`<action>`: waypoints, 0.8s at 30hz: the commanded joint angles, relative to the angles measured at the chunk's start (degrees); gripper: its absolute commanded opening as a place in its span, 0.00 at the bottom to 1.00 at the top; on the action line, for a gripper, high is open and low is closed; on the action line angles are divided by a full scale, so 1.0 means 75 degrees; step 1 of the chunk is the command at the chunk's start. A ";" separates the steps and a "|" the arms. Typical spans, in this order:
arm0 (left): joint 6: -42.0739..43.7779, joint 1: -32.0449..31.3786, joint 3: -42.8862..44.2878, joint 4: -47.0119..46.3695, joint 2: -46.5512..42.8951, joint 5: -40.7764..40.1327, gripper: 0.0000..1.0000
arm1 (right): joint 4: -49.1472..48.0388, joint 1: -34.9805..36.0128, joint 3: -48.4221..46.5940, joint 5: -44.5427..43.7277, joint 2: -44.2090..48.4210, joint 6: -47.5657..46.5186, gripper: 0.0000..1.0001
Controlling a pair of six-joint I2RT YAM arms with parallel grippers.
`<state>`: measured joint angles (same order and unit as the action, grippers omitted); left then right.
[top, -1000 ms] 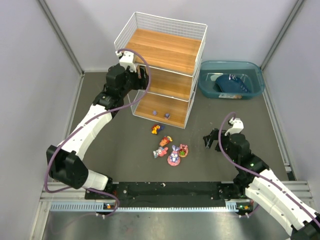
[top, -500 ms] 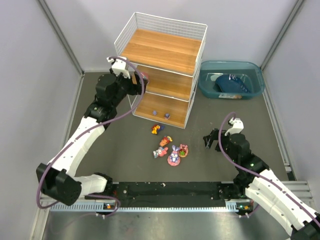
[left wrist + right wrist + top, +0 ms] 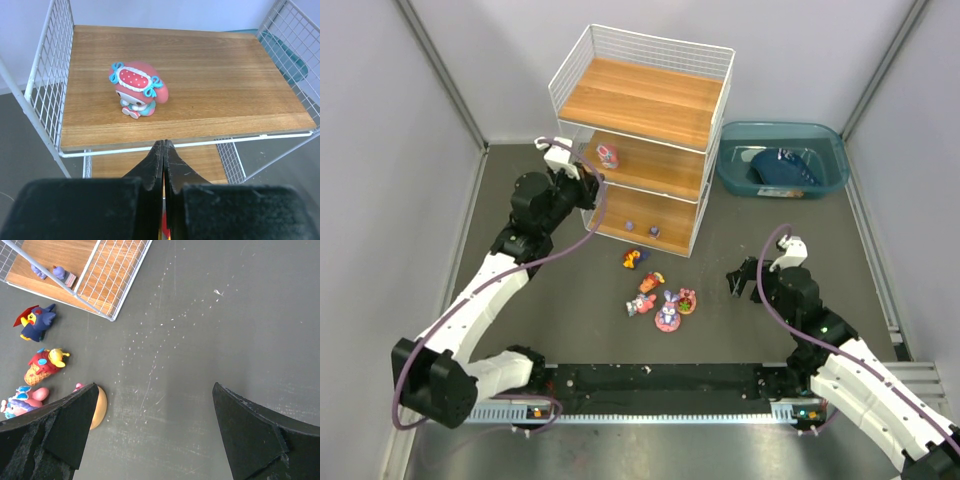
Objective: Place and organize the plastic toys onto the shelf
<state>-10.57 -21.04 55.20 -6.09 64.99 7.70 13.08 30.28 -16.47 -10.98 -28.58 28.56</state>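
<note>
Fingers (image 3: 60,430) of right gripper (image 3: 154,390) spread wide, nothing between them, low over the dark table (image 3: 570,300). Just left of that gripper, five toys lie loose on the table in a cluster in front of the shelf (image 3: 650,100): bunny toy (image 3: 668,313) nearest, round pink toy (image 3: 687,299) beside it, pink-and-blue toy (image 3: 639,306) to their left, red-and-yellow toy (image 3: 651,282) behind, dark blue bird toy (image 3: 633,258) closest to the shelf. Left gripper (image 3: 164,145) is raised at the shelf's front left corner, about level with the middle tier (image 3: 215,95), fingers pressed flat together, holding nothing, tips just outside the tier's front edge. Pink toy with dotted bow (image 3: 136,92) stands upright on the middle tier, left of centre, apart from the fingertips. Two small purple pieces (image 3: 642,229) sit on the bottom tier near its front. Teal bin (image 3: 775,191) stands right of the shelf, something dark blue inside, can't tell what.
</note>
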 commanded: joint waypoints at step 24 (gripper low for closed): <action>0.0038 0.0309 0.0492 -0.1227 0.1143 0.0414 0.00 | -0.0174 0.0064 0.0028 -0.0129 0.0142 -0.0069 0.99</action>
<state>-10.55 -19.11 55.96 -11.18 73.03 10.07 13.08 30.28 -16.47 -11.09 -28.12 28.56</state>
